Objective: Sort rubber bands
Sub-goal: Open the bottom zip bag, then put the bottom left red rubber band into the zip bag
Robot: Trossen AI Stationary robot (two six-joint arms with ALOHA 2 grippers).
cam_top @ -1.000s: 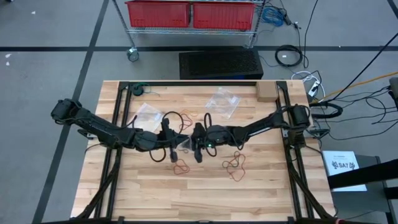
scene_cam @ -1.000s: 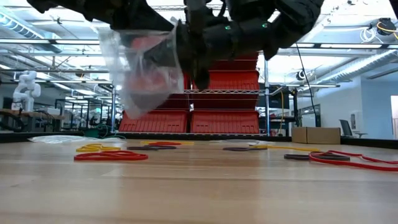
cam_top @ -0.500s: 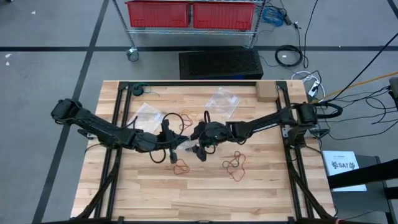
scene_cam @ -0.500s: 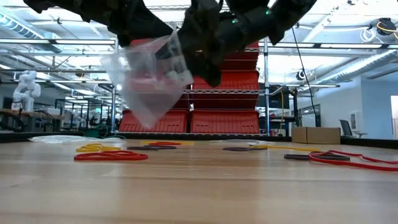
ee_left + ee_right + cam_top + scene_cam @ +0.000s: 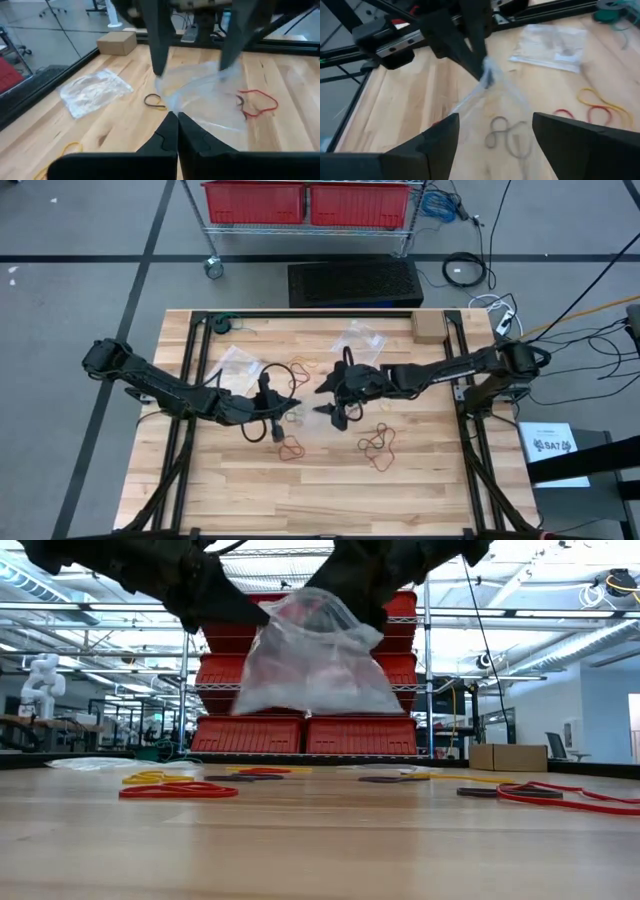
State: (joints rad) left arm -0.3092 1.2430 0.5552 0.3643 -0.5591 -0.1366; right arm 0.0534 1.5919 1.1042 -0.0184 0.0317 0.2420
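A clear plastic bag (image 5: 315, 660) hangs spread in the air between my two grippers at mid-table. My left gripper (image 5: 177, 120) is shut on it from the left. My right gripper (image 5: 496, 120) stands open on the bag's right side, and its spread fingers (image 5: 159, 60) reach the film. Rubber bands lie loose on the wood. Red ones (image 5: 292, 447) sit near the front and a red-brown tangle (image 5: 378, 445) to the right. A black loop (image 5: 275, 370) and yellow and red ones (image 5: 305, 367) lie farther back. My left gripper pinches the bag's near edge (image 5: 172, 107) between its two shut fingers, coming about level from the table's left. The film bunches at the fingertips (image 5: 487, 77). The bag is lifted clear of the table and fans out below and to the right. My right gripper comes from the table's right, and both open fingertips (image 5: 222, 65) rest against the bag's far edge (image 5: 200, 75). The film spans between them. Whether the fingers are inside the bag's mouth I cannot tell.
Two more clear bags lie flat toward the far side (image 5: 237, 360) (image 5: 358, 340). A small cardboard box (image 5: 428, 328) sits at the far right and a green roll (image 5: 222, 325) at the far left. Black rails run along both sides of the table. Bare wood lies near the front edge.
My right gripper has drawn back toward the table's right edge and opened its fingers wide. The bag hung narrow and tilted under my left gripper a second ago. It now stands spread wide between the two grippers, still clear of the table.
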